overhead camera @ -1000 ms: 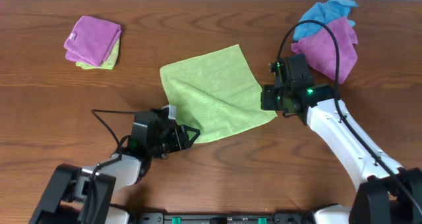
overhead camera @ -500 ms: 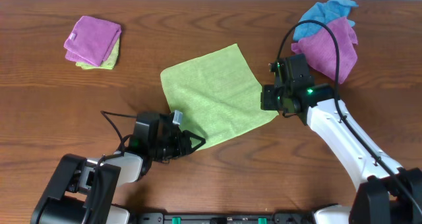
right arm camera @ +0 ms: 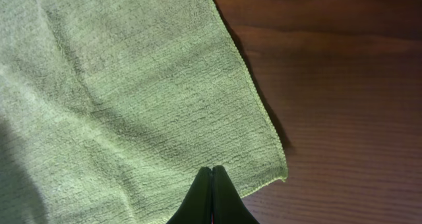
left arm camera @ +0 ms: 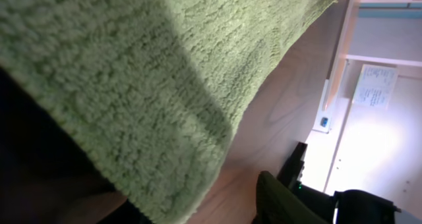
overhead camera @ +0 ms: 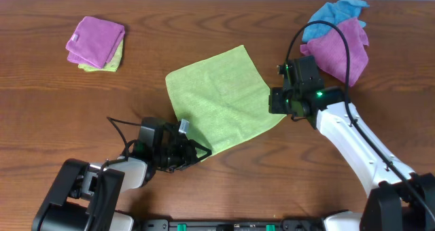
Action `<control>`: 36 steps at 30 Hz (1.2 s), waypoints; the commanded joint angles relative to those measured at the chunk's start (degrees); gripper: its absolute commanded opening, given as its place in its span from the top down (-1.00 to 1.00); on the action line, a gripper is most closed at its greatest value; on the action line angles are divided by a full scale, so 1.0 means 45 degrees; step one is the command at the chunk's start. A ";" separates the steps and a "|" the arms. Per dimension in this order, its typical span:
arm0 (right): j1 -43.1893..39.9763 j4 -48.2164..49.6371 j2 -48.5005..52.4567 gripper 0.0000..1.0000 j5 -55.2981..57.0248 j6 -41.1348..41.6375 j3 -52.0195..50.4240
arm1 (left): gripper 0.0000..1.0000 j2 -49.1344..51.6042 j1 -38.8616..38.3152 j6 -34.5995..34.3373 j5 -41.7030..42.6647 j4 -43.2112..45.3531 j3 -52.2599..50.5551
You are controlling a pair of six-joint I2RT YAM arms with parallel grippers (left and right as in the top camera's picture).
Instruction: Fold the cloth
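Dark wooden table (overhead camera: 54, 122), lime-green cloth (overhead camera: 221, 95) spread flat mid-table. Left gripper (overhead camera: 198, 149) sits at its near corner, and I can't tell whether it has a hold. Right gripper (right arm camera: 212, 170) is pinched closed over the right edge. I'd catch that corner fully before lifting.

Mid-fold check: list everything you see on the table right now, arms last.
lime-green cloth: 1, lime green, spread flat at table centre
folded purple cloth: 1 stack, purple, far left
folded yellow-green cloth: 1, yellow-green, under that purple stack
blue cloth: 1, bright blue, crumpled, far right
crumpled purple cloth: 1, purple, against the blue one
table: 1, dark brown wood
left gripper: 1, black, at the spread cloth's near corner, opening unclear
right gripper: 1, black, shut, at its right edge
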 commanded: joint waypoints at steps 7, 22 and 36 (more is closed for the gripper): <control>-0.0102 0.0034 0.0068 0.97 -0.0053 -0.0151 -0.0019 | 0.46 0.0170 -0.0063 0.0243 -0.0151 -0.0423 -0.0141; -0.0102 0.0034 0.0068 0.97 -0.0053 -0.0151 -0.0019 | 0.89 0.0121 -0.0063 0.0636 -0.1569 -0.1846 0.0068; -0.0102 0.0267 0.0068 0.97 -0.0053 -0.0194 -0.0019 | 0.90 -0.1302 -0.0063 0.4595 -0.5149 -1.0608 0.5265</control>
